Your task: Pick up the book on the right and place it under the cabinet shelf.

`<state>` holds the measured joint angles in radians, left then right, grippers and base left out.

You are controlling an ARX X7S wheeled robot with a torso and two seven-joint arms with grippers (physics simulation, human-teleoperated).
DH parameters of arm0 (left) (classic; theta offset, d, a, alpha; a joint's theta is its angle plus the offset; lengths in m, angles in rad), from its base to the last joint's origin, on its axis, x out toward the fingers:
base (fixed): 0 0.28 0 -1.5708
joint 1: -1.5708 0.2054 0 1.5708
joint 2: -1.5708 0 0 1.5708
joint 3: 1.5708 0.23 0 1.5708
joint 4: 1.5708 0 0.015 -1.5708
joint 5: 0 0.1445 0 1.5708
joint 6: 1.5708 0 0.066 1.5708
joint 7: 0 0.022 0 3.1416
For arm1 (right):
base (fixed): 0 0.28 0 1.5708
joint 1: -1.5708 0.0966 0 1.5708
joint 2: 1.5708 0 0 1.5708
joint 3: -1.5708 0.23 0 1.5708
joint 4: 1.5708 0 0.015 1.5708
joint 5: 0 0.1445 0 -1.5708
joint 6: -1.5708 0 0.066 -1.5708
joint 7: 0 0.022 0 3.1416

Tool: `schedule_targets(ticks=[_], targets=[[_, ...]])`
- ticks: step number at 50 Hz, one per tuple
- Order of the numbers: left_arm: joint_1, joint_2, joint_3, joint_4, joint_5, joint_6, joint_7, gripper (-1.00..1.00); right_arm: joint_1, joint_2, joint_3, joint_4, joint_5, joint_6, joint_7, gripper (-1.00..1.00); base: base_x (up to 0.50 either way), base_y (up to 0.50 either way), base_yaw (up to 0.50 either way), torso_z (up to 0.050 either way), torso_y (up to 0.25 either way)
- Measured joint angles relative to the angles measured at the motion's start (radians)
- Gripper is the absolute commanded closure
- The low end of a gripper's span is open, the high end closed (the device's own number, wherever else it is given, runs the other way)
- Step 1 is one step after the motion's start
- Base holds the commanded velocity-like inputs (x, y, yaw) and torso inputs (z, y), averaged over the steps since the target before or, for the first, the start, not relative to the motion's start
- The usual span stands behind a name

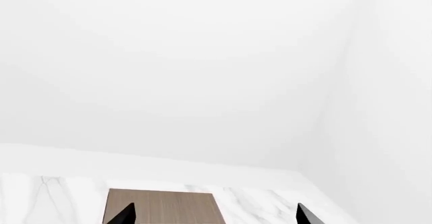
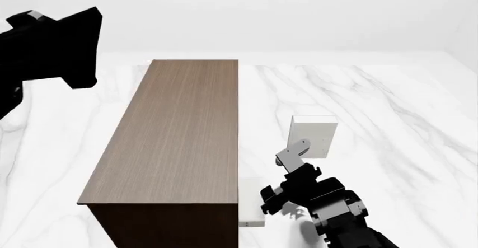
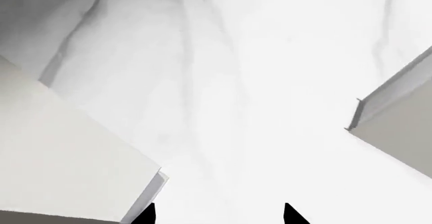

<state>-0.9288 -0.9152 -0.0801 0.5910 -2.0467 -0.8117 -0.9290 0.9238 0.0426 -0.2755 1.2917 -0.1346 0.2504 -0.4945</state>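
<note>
The book on the right is pale grey-white and stands upright on the marble, right of the cabinet shelf, a long dark brown wood-grain box. My right gripper is open just in front of this book, holding nothing. In the right wrist view its fingertips are spread over bare marble, with a pale book face on one side and another on the other. My left gripper is open, high above the cabinet shelf top.
A second pale book lies flat against the cabinet's front right corner, close to my right gripper. My left arm hangs at the far left above the cabinet. White marble surface extends to the right, with white walls behind.
</note>
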Motion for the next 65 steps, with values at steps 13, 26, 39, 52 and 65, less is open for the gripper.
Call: schedule_targets(ticks=[13, 26, 39, 52, 65], targets=[[-0.008, 0.000, 0.008, -0.005, 0.007, 0.000, 0.005, -1.00, 0.005, -0.026, -0.137, 0.010, 0.144, 0.004, -0.008, -1.00, 0.00, 0.00, 0.00, 0.000, 0.000], [-0.015, -0.004, 0.013, -0.005, 0.001, 0.002, 0.002, -1.00, 0.013, -0.031, -0.335, 0.015, 0.339, -0.008, 0.013, -1.00, 0.00, 0.00, 0.00, 0.000, 0.000], [-0.008, -0.012, 0.008, 0.000, -0.004, 0.008, -0.002, -1.00, 0.005, -0.027, -0.352, 0.011, 0.348, -0.026, 0.014, -1.00, 0.00, 0.00, 0.00, 0.000, 0.000], [0.002, -0.016, 0.004, 0.001, -0.003, 0.011, -0.001, -1.00, -0.003, -0.026, -0.310, 0.006, 0.308, -0.037, -0.007, -1.00, 0.00, 0.00, 0.00, 0.000, 0.000], [0.013, -0.023, -0.004, 0.007, -0.007, 0.018, -0.005, -1.00, 0.005, -0.023, -0.206, 0.001, 0.308, 0.024, -0.078, -1.00, 0.00, 0.00, 0.00, -0.002, 0.000]])
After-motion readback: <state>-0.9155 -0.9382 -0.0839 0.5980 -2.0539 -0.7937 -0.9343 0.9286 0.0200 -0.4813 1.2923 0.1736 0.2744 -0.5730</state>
